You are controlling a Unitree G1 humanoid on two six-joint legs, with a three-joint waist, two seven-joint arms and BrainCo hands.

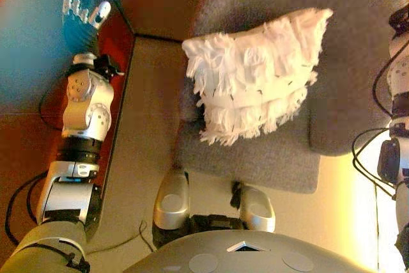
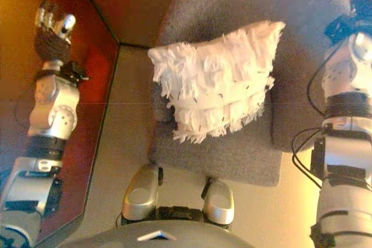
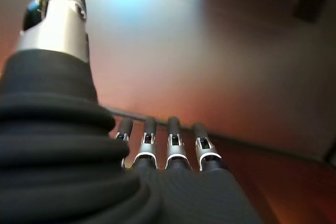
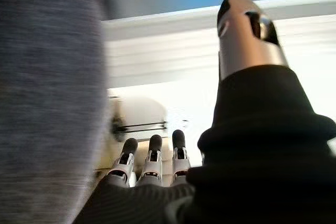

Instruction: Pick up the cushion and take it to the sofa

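A white fringed cushion [image 1: 255,75] lies on the seat of a grey upholstered chair [image 1: 281,151] straight ahead. My left hand [image 1: 83,12] is raised far to the cushion's left, beside a reddish wooden panel, open and holding nothing; its straight fingers [image 3: 176,148] show in the left wrist view. My right hand [image 2: 356,4] is up at the chair's right side, level with the backrest, apart from the cushion. Its fingers [image 4: 152,158] are straight and bare in the right wrist view, with grey chair fabric [image 4: 47,93] close beside them.
A reddish-brown wooden panel [image 2: 87,56] stands along the left, with a strip of beige floor [image 1: 150,113] between it and the chair. A white wall or skirting [image 4: 173,51] shows past the right hand.
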